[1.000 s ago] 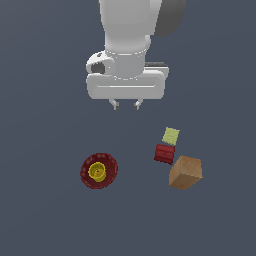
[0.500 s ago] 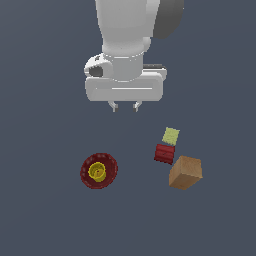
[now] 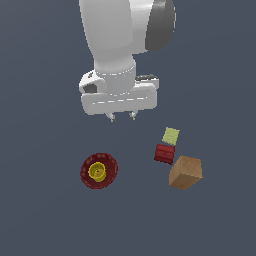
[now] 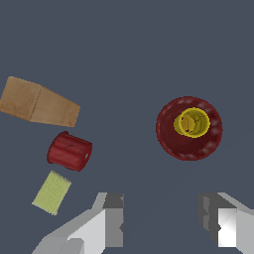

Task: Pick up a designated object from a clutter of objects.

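The wide dark-red bowl (image 3: 109, 174) with a ribbed rim lies on the grey floor, and the small yellow cup (image 3: 97, 171) stands inside it. It also shows in the wrist view (image 4: 171, 135) with the yellow cup (image 4: 193, 122) in it. My gripper (image 3: 122, 117) hangs open and empty well above the floor, up and to the exterior view's right of the bowl. In the wrist view the gripper (image 4: 166, 225) has its jaws spread wide and nothing between them.
To the exterior view's right lie a pale yellow-green cube (image 3: 171, 135), a small dark-red block (image 3: 164, 153) and a larger tan-brown box (image 3: 185, 172), close together. The wrist view shows the cube (image 4: 52, 192), the block (image 4: 70, 151) and the box (image 4: 37, 102) too.
The arm has shifted slightly toward the exterior view's left. The objects have not moved.
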